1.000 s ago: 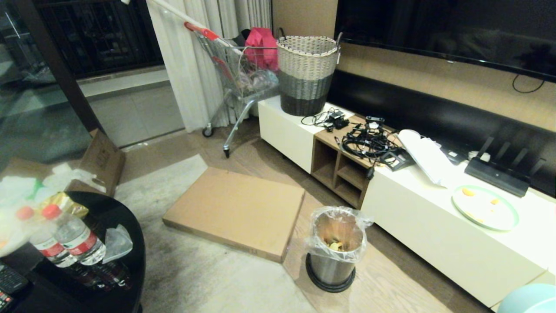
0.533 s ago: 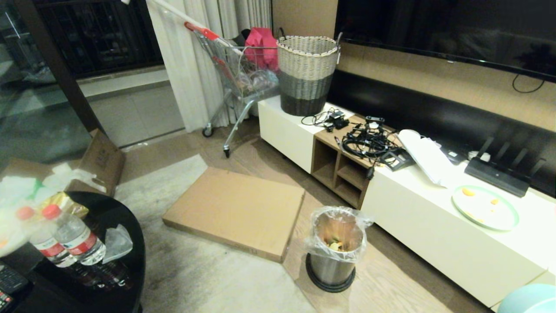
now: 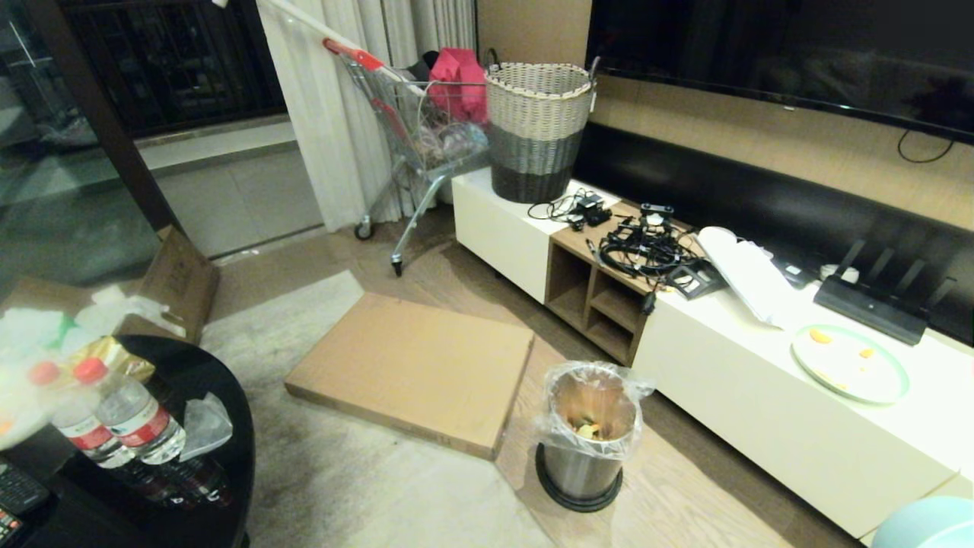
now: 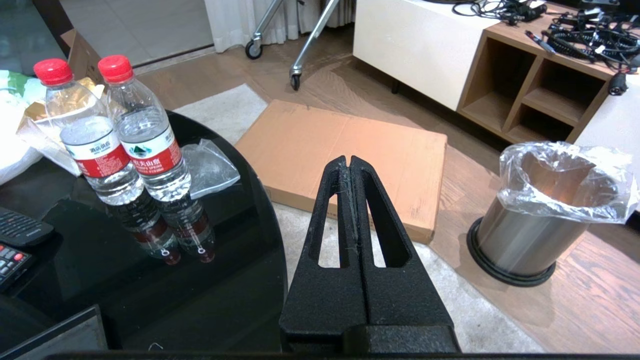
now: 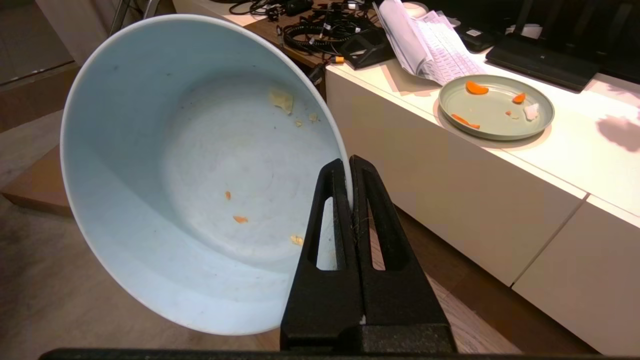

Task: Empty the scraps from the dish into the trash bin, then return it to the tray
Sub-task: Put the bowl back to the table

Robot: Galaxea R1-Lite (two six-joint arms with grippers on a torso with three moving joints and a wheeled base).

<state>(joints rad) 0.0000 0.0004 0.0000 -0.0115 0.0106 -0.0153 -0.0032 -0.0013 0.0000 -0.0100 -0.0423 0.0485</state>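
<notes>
A: What writing can be read?

B: Very little. 2 water bottles [image 4: 122, 130] with red caps stand side by side on the black round table [image 4: 150, 290]; their red-and-white labels carry Chinese characters and a small mountain emblem, too small to read with certainty. 2 remotes lie on the table, their button markings unreadable.

A: Where is the dish relative to the fingers?

B: The right gripper [image 5: 351, 167] has its fingers pressed together on the rim of the dish [image 5: 200, 175]: 1 finger lies inside the rim, the other outside. The pale blue bowl is tipped on its side, its opening facing the wrist camera, with only a few orange and yellow crumbs [image 5: 240, 219] stuck inside. In the head view just its edge [image 3: 924, 525] shows at the lower right corner.

A: And the other arm?

B: The left gripper [image 4: 349, 165] has its fingers fully closed on nothing, beside the table's edge.

A: The trash bin?

B: The trash bin [image 3: 590, 434] stands on the wooden floor beside the white cabinet [image 3: 761, 403], with yellow scraps [image 3: 586, 428] in its liner. A green-rimmed plate [image 3: 850, 364] rests on that cabinet.
</notes>
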